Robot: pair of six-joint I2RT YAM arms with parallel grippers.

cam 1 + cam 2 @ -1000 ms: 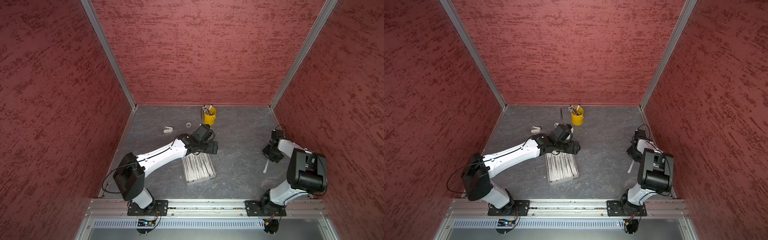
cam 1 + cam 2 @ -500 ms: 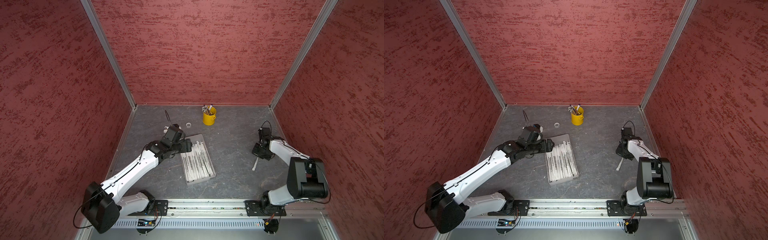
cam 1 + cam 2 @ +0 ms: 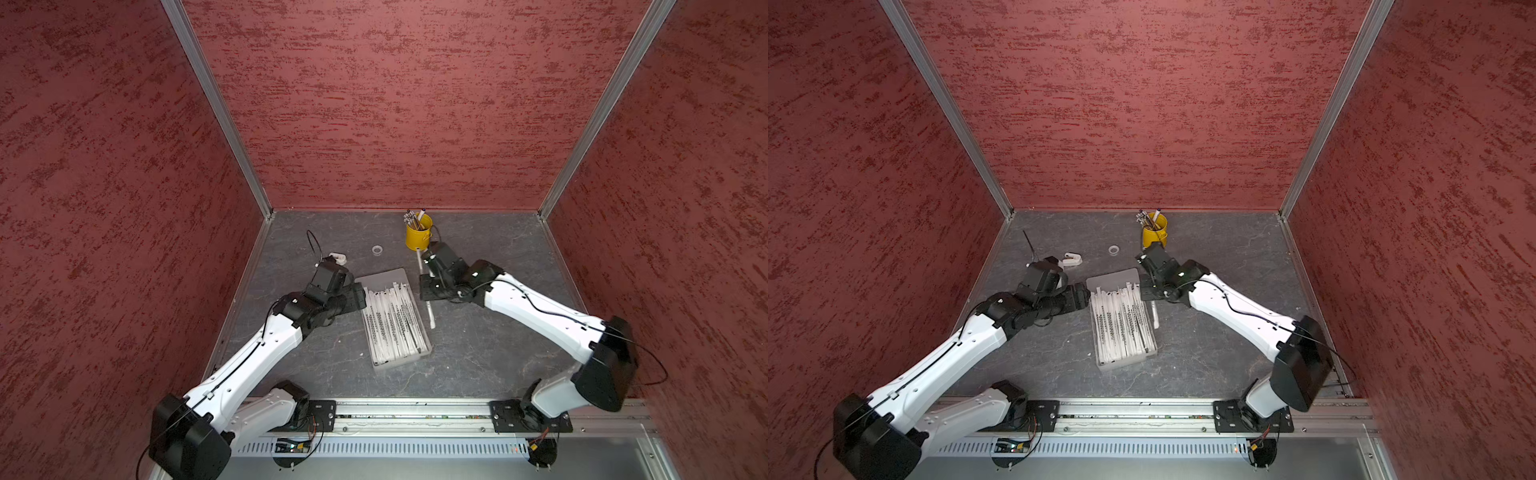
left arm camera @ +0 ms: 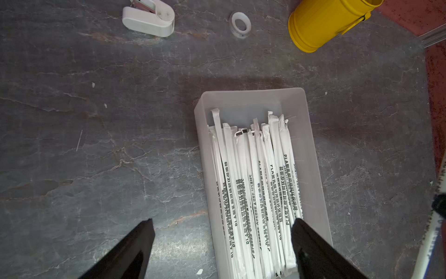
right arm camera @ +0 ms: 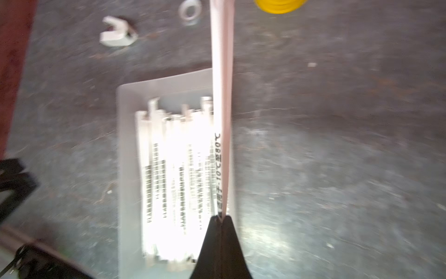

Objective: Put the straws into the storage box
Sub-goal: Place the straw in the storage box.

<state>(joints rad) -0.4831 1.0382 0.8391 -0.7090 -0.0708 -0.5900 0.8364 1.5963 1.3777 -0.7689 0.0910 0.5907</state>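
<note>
The storage box (image 3: 409, 277) lies mid-table in both top views, a translucent tray (image 3: 1144, 357) holding several white printed straws (image 3: 392, 324). My right gripper (image 3: 428, 287) hangs by the box's right wall, shut on one straw (image 3: 430, 316) that runs lengthwise along that wall. In the right wrist view the shut fingertips (image 5: 220, 218) pinch that straw (image 5: 222, 96) above the box's edge. My left gripper (image 3: 358, 296) is open at the box's left wall; in its wrist view it (image 4: 223, 241) straddles that wall (image 4: 201, 149), one finger (image 4: 313, 248) over the straws (image 4: 253, 181).
A yellow cup (image 3: 419, 237) of pens stands behind the box, close to the right wrist. A small tape ring (image 3: 377, 249) and a white stapler-like piece (image 3: 338, 258) lie at the back left. Red walls close in three sides.
My right arm swept left from the right wall to the box, carrying the straw. My left arm drew back off the box's far end to its left side.
</note>
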